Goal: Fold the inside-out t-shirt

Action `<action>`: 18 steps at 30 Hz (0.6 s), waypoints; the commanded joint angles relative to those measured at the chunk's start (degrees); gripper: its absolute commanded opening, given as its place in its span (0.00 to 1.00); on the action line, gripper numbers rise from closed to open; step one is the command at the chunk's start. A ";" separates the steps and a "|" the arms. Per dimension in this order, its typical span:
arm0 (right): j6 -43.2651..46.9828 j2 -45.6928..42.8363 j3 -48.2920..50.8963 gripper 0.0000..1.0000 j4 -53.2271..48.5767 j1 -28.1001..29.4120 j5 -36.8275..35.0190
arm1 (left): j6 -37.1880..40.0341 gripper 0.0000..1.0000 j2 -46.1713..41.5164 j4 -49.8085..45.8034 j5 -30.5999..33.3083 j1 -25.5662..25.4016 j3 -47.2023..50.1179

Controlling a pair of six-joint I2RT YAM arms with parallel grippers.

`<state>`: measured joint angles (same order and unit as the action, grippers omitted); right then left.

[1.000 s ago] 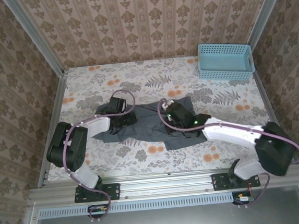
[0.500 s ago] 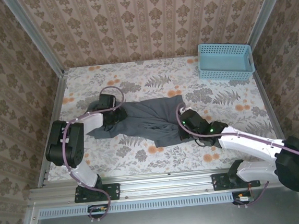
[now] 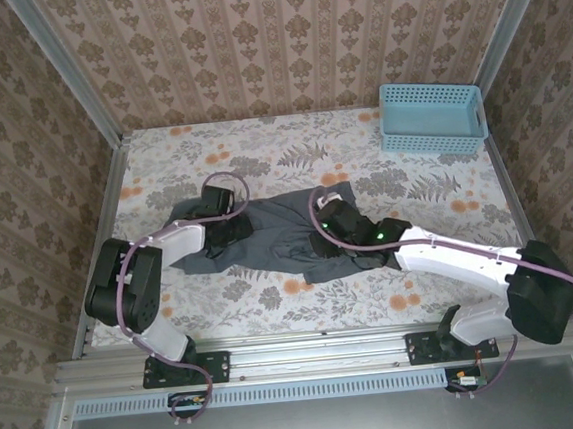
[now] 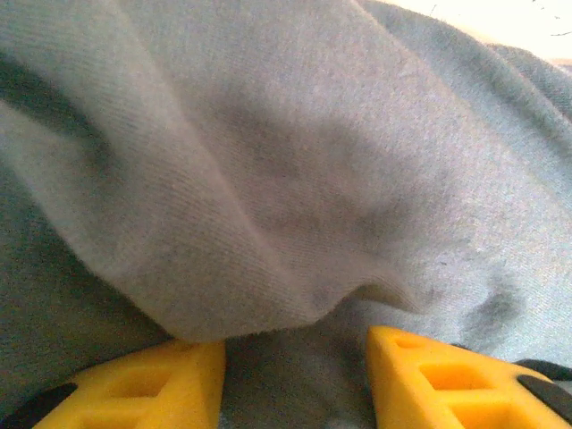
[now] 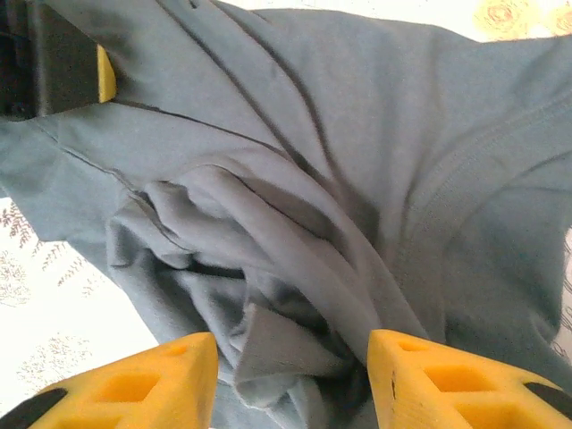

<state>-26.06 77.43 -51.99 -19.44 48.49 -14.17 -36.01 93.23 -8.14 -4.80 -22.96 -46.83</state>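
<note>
Both jaws parted; inside-out t-shirt point(image 3: 268, 231) bunched between right jaws, folded over gap of left jaws.

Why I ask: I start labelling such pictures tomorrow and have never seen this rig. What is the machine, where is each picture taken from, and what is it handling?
It is a robot: a left arm and a right arm bolted to the near edge of a flower-patterned table. The wide picture looks down from above and behind them. The two close-ups come from a camera on each wrist; the yellow fingers at the bottom are that arm's jaws. A grey t-shirt lies crumpled between the arms, and a blue basket stands in the far right corner. The left jaws and right jaws stand apart with cloth between them.
</note>
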 commanded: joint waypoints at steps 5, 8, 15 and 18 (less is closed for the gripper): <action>1.16 4.65 -5.23 0.51 -9.70 3.71 -7.88 | 0.23 0.47 -0.69 -3.62 1.10 -0.19 0.61; -0.29 5.72 -5.31 0.51 -10.52 4.67 -6.87 | 0.06 0.47 -0.52 -3.42 1.01 -0.20 0.56; -3.09 11.36 -7.92 0.47 -10.96 4.95 -8.78 | -0.11 0.48 -0.05 -3.02 0.75 -0.24 0.36; -3.77 13.89 -9.72 0.41 -13.12 4.91 -11.15 | -0.17 0.48 0.26 -3.02 0.75 -0.24 0.43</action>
<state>-28.03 89.41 -59.02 -28.95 53.15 -21.23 -36.01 93.21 -8.34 -4.64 -22.96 -46.78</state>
